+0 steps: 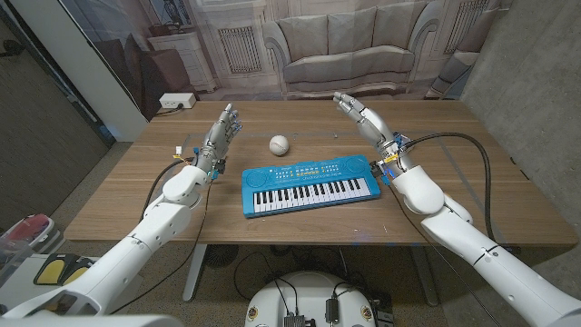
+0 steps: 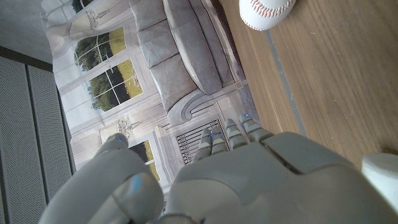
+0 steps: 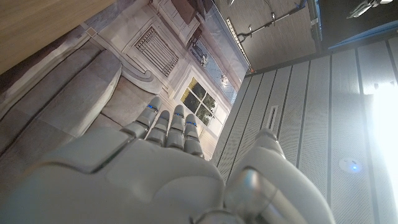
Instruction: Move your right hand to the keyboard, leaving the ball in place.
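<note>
Looking down from the head view, the blue keyboard (image 1: 311,184) lies mid-counter, its long axis running across the robot's front. The right robot hand (image 1: 362,115) hangs raised beyond the keyboard's right end, fingers extended and holding nothing, so the keys lie back toward the robot and slightly inward. The ball (image 1: 279,143) sits just behind the keyboard's left half, well apart from that hand, nearer the left robot hand (image 1: 222,129), which is spread and empty. The counter (image 1: 436,195) offers bare wood right of the keyboard.

Through the left wrist view, the ball shows on the wood ahead of the fingers (image 2: 227,134).

Through the right wrist view, fingers (image 3: 165,127) point at the backdrop, empty.
</note>
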Robot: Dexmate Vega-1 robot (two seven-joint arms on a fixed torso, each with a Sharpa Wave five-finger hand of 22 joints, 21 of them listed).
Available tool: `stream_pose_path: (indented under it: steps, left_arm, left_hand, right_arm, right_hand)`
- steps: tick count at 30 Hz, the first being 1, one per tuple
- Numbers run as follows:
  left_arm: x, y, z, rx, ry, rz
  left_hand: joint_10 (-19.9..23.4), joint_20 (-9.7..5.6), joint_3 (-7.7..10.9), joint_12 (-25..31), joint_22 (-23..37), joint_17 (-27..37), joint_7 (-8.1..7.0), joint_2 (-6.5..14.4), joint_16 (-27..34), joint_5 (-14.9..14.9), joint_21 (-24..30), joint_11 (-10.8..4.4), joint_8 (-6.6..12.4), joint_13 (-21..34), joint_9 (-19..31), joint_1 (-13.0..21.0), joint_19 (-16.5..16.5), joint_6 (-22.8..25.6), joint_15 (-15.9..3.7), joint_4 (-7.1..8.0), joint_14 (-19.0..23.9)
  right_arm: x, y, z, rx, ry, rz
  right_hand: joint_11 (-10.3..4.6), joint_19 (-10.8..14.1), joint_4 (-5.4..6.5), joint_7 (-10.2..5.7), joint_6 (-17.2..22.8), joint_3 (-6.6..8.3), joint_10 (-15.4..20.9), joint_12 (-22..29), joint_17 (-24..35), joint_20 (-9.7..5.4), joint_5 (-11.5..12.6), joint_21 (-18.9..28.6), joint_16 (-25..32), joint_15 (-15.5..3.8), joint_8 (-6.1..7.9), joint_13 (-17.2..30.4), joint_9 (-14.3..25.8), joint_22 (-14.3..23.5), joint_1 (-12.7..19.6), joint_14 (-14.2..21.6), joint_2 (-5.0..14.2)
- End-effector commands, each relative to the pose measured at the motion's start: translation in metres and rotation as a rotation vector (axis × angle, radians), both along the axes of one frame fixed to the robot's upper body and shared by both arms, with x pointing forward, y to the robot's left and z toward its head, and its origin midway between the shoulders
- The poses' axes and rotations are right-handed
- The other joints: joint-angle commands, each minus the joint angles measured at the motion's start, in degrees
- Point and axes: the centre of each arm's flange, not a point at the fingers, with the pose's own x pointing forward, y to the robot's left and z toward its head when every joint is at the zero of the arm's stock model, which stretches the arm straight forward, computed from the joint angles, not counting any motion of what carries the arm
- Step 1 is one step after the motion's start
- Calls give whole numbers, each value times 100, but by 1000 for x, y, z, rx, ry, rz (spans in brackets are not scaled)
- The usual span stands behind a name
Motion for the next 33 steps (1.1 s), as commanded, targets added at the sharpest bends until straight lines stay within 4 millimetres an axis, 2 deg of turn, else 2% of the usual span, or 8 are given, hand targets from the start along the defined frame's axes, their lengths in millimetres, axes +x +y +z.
stream_pose_path:
  steps: [1,12,16,25,33]
  left_arm:
    - [-4,-1,-1,-1,-5,4]
    - [-10,-2,-4,-6,-7,13]
    - [-12,-3,-5,-2,1,15]
    - [-14,-4,-10,-12,14,1]
    - [-17,-4,-12,-16,8,8]
  left_hand:
    - [44,-272,-20,-22,22,11,7,10,-18,-22,1,-5,-4,31,29,30,21,74,1,9,2]
    - [67,-293,29,-24,23,10,8,133,-23,-25,0,-7,-5,31,29,97,29,101,-1,5,8]
    - [128,-335,57,-13,26,11,21,207,14,-41,49,13,-8,30,29,155,173,127,-25,-8,131]
    - [216,-300,53,3,32,15,55,230,33,-68,81,41,16,30,29,188,280,227,9,-19,231]
    - [219,-293,43,-7,32,17,68,236,14,-88,41,59,5,30,29,201,199,230,29,-23,216]
  right_arm:
    - [-6,9,-4,-55,-46,-51]
    - [-11,14,-7,-102,-87,-111]
    - [-14,16,-7,-129,-119,-163]
    - [-15,19,-9,-158,-127,-178]
    - [-17,23,-10,-207,-164,-236]
  right_hand:
    - [-1,45,0,2,42,-3,74,-27,20,-90,35,-27,-15,-11,7,25,13,31,25,52,24]
    - [-63,147,-18,-23,53,-13,130,-22,16,-118,50,-38,0,-63,3,25,14,29,42,132,14]
    - [-62,143,-23,-28,55,-14,134,-25,15,-116,55,-53,-4,-60,2,25,14,29,47,134,14]
    - [-62,151,-29,-43,61,-19,154,-27,15,-122,63,-77,-11,-73,0,25,14,29,54,139,13]
    - [-90,162,-35,-60,60,-23,157,-34,14,-128,71,-98,-13,-84,-3,25,15,29,58,151,11]
